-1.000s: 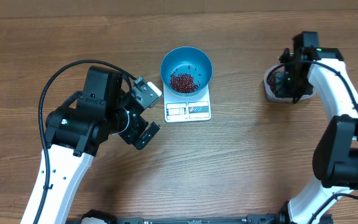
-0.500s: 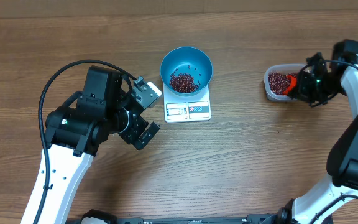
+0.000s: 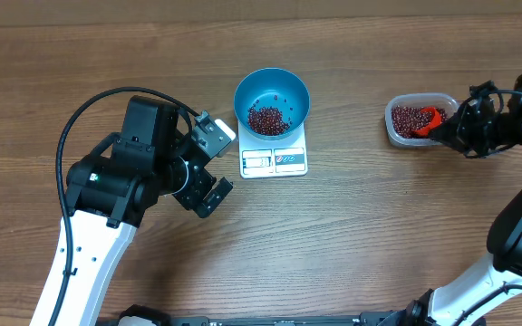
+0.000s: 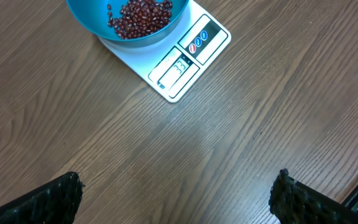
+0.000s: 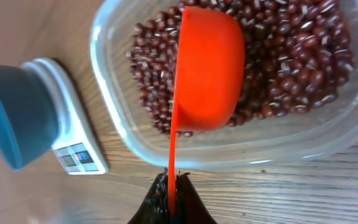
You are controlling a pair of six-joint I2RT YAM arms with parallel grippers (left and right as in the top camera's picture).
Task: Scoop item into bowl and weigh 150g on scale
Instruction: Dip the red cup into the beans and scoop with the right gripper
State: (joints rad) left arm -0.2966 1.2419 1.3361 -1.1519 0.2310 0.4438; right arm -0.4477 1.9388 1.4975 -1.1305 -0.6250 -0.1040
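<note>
Right gripper (image 5: 171, 186) clamps the orange plastic scoop (image 5: 207, 68) over maroon beans (image 5: 303, 56) in the clear plastic tub (image 5: 272, 149), likely to reload. Left gripper (image 4: 176, 199) waits, jaws apart.

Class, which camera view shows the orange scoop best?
The right wrist view: the orange scoop appears large and sharp, tipped on edge in the clear tub of beans. Overhead shows only a small orange speck; the left wrist view misses it.

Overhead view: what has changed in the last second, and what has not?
The right hand, shut on the orange scoop, moved right, off the clear tub; the tub's beans now show, with the scoop at its right end. The left hand, blue bowl and scale stayed put.
</note>
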